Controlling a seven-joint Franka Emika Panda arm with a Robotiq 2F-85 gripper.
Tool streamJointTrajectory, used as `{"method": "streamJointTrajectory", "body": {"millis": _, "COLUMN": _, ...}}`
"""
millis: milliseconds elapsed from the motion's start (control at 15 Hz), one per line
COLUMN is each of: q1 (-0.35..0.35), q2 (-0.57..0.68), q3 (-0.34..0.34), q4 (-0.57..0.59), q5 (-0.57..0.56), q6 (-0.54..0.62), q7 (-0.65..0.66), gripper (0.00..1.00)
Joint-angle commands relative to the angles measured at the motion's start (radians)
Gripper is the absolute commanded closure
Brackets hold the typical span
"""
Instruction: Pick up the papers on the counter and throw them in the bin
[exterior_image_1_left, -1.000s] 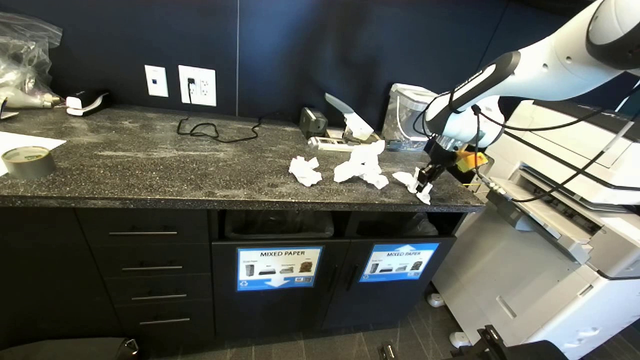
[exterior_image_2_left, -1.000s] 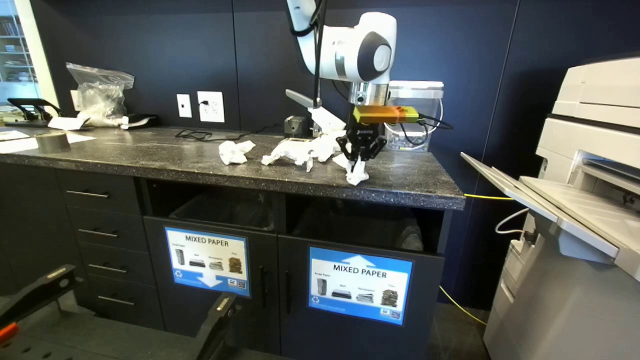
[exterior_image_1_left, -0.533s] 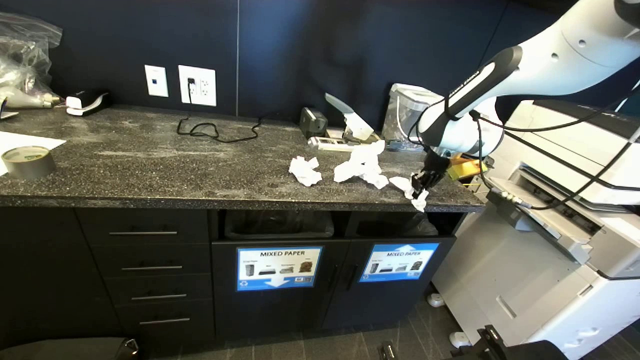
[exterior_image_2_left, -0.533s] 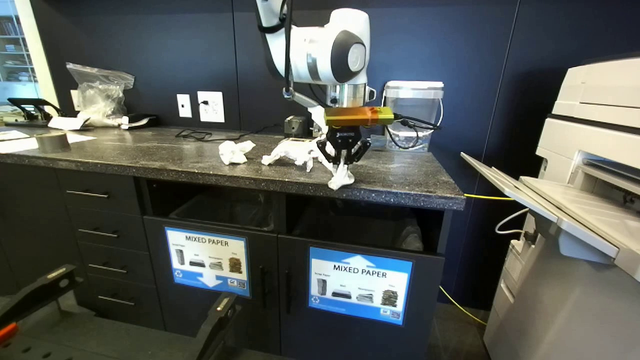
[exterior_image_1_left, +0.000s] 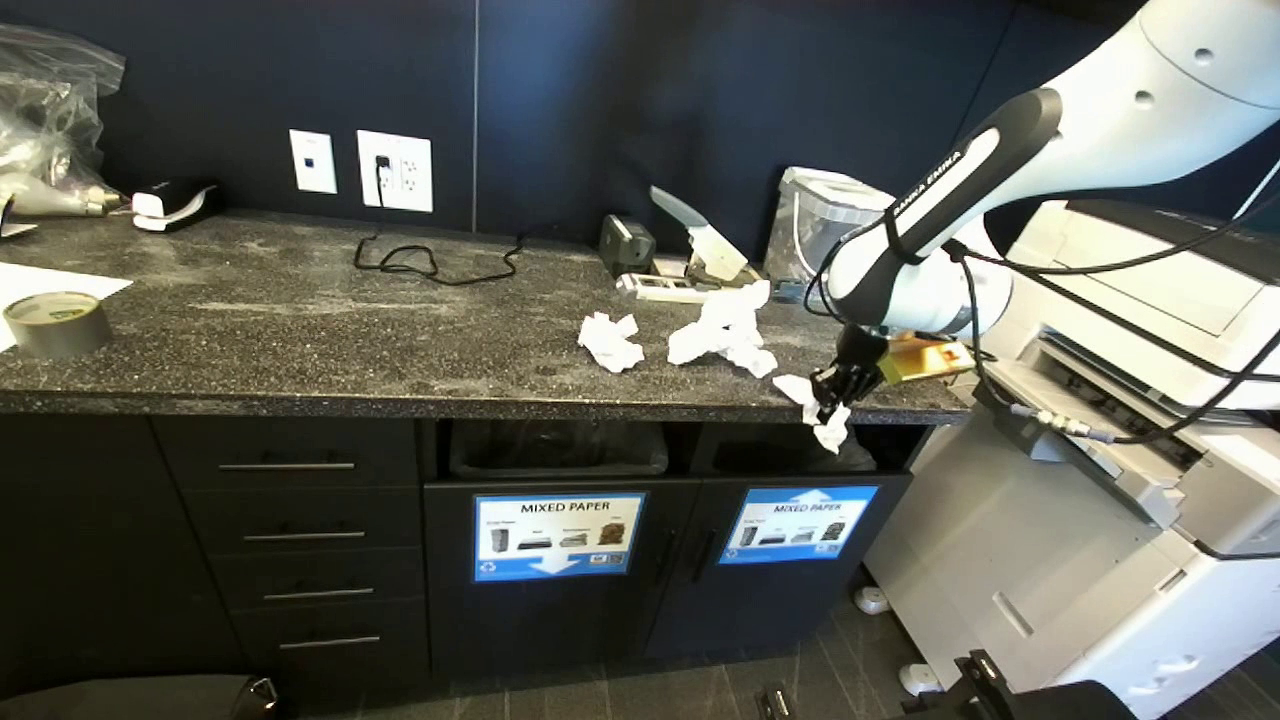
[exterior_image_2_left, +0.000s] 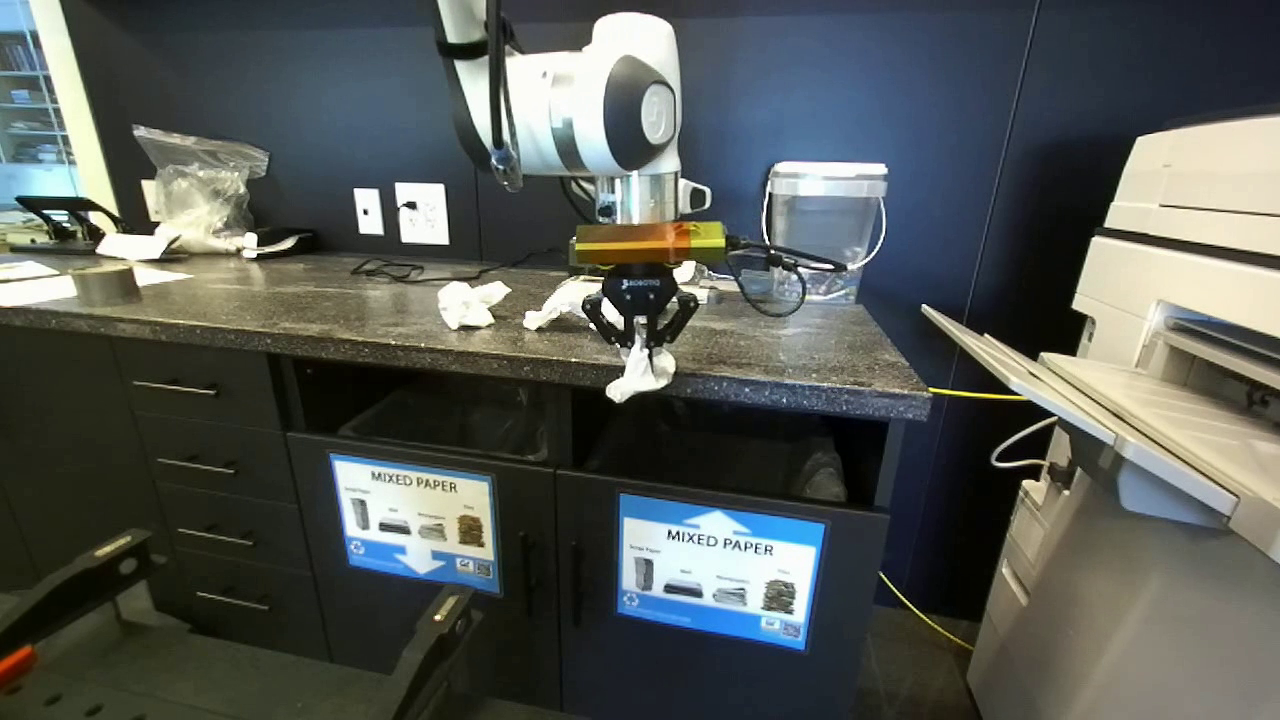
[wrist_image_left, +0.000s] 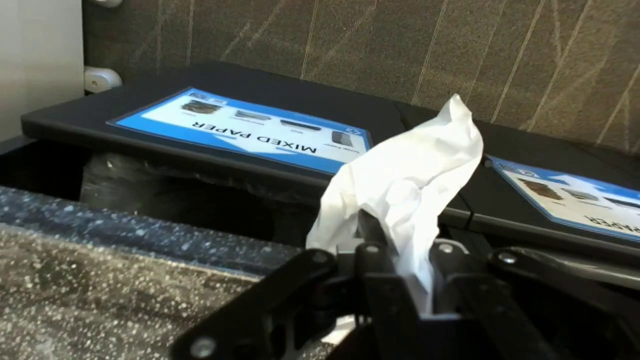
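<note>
My gripper (exterior_image_1_left: 826, 402) is shut on a crumpled white paper (exterior_image_1_left: 832, 434). In an exterior view the gripper (exterior_image_2_left: 645, 345) holds this paper (exterior_image_2_left: 640, 376) at the counter's front edge. In the wrist view the held paper (wrist_image_left: 420, 165) sticks out past the edge, between the fingers. Other paper wads lie on the dark speckled counter (exterior_image_1_left: 400, 340): one alone (exterior_image_1_left: 610, 342) and a clump (exterior_image_1_left: 722, 338), partly hidden behind the gripper in an exterior view (exterior_image_2_left: 560, 300). Under the counter are open slots with a left bin (exterior_image_1_left: 560, 470) and a right bin (exterior_image_2_left: 825, 478), mostly in shadow.
A grey-white printer (exterior_image_1_left: 1040, 570) stands right of the counter. A clear tub (exterior_image_2_left: 825, 240) and a white-armed device (exterior_image_1_left: 710, 250) stand at the back. Cabinet doors below the slots bear MIXED PAPER signs (exterior_image_2_left: 720, 570). A tape roll (exterior_image_1_left: 57, 325) lies far left.
My gripper has moved forward toward the counter's front edge, and leftward in an exterior view, carrying the paper with it. The other wads have not moved.
</note>
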Motion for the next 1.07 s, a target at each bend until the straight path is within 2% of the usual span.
{"method": "streamJointTrajectory", "body": {"millis": 0, "q1": 0.021, "q2": -0.017, "q3": -0.009, "q4": -0.109, "q5": -0.014, "q6": 0.108, "q7": 0.080, "gripper": 0.86}}
{"method": "streamJointTrajectory", "body": {"millis": 200, "q1": 0.043, "q2": 0.005, "q3": -0.029, "q4": -0.148, "q5": -0.024, "q6": 0.166, "q7": 0.140, "gripper": 0.86}}
{"method": "streamJointTrajectory", "body": {"millis": 467, "q1": 0.032, "q2": 0.072, "q3": -0.015, "q4": -0.184, "q5": -0.006, "q6": 0.349, "q7": 0.181, "gripper": 0.86}}
{"method": "streamJointTrajectory", "body": {"millis": 1000, "q1": -0.006, "q2": 0.269, "q3": 0.018, "q4": -0.135, "q5": -0.029, "q6": 0.659, "q7": 0.221, "gripper": 0.86}}
